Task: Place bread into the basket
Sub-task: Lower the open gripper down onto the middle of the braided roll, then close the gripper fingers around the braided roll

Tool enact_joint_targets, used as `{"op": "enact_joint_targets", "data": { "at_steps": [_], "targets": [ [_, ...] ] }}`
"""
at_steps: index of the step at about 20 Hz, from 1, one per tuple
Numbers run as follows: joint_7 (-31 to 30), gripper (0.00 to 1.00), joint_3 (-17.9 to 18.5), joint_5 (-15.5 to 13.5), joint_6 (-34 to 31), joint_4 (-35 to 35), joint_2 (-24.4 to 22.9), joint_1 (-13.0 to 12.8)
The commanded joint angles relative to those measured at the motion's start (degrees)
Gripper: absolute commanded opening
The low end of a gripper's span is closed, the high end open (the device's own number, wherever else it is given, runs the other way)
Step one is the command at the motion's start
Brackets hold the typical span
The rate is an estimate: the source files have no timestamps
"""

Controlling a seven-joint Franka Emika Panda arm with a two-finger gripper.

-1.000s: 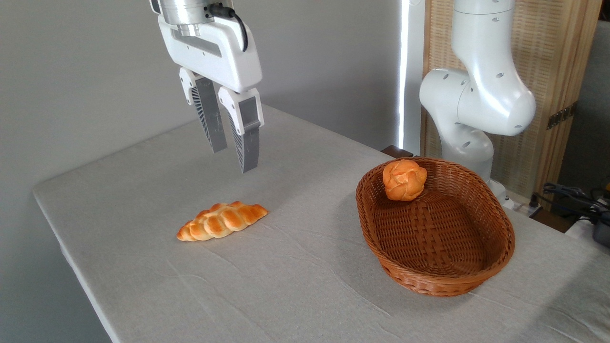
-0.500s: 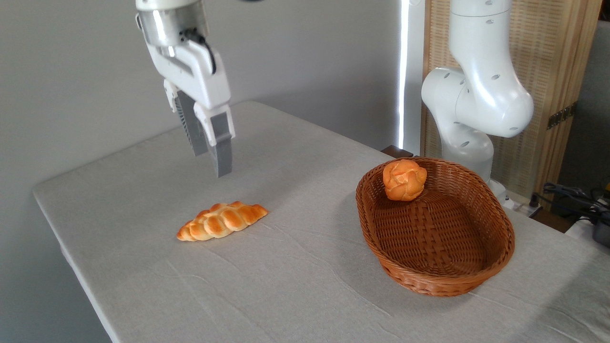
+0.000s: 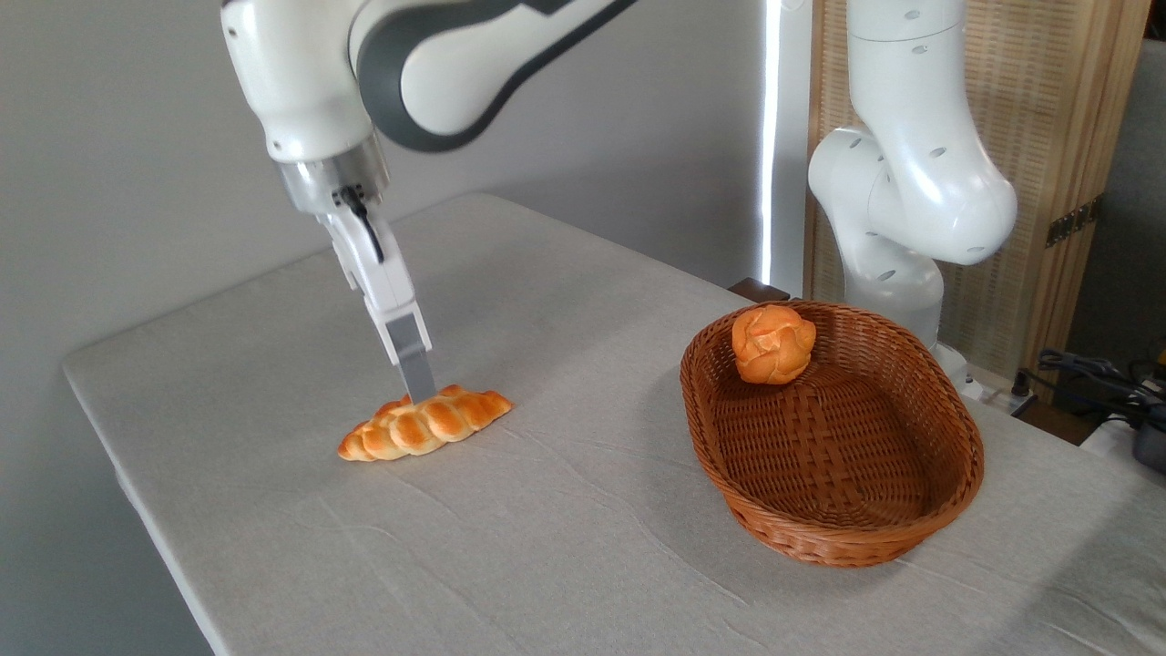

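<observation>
The bread point(image 3: 424, 422) was found lying flat on the surface point(image 3: 565, 528), well apart from the basket point(image 3: 833, 538) and to its left, not yet lifted. The tool point(image 3: 417, 387) was seen edge-on, tip at the loaf's back edge near mid-length, presumably to straddle its narrow width. Whether the jaws were parted could not be told. A bun point(image 3: 772, 343) rested against the basket's far wall, leaving most of the floor free.

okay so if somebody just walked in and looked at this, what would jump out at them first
Probably the white arm's end effector, reaching down so its tip meets the far side of the braided bread lying on the grey table. To the right sits the wicker basket, with a round orange bun against its far rim.
</observation>
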Motion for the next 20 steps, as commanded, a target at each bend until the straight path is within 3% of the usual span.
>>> {"op": "enact_joint_targets", "data": {
  "at_steps": [1,20],
  "targets": [
    [2.57,1.0,-1.51,0.15,4.85,-3.8,1.1,-0.12],
    [3.98,1.0,-1.51,1.56,8.9,-6.44,2.77,-1.09]
  ]
}}
